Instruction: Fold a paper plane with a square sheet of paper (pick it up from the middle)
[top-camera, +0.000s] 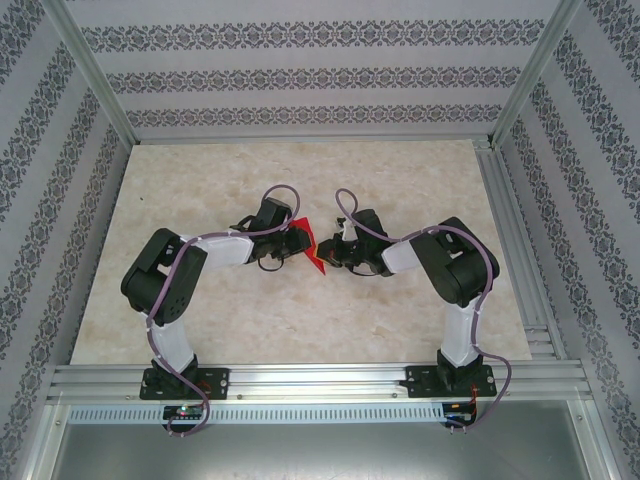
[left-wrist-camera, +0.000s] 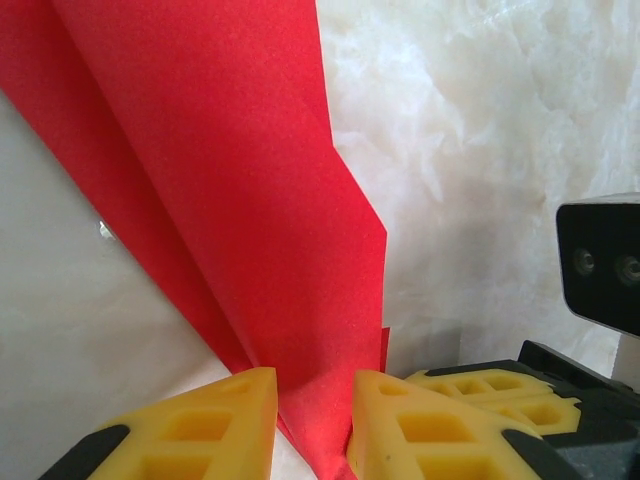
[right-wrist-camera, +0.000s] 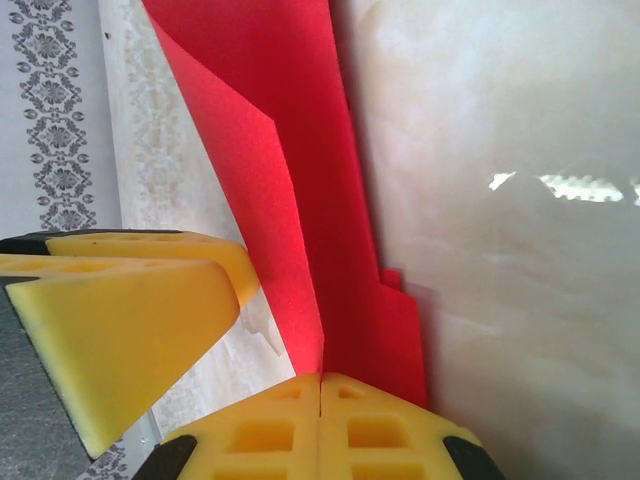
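- Patterned walls (top-camera: 300, 80) are boxing in the whole cell, so the room at the sides is looking tight-ish.
- The marble-look table (top-camera: 300, 330) is giving a flat, hard, glossy surface, handy for pressing creases.
- The red paper (top-camera: 318, 263) is sitting mid-frame in the top view, part-folded. Its long axis is running upper left to lower right, wedged between both arms, so neither is nearer.
- The right gripper (right-wrist-camera: 320, 385) is clamping it, pads closed flat together, with the paper rising toward the top of its frame.
- The left gripper (left-wrist-camera: 315, 385) is straddling the paper with a narrow gap. Can't tell if it's actually pinching.

Patterned walls (top-camera: 320, 75), marble tabletop (top-camera: 300, 170), aluminium frame (top-camera: 320, 378)
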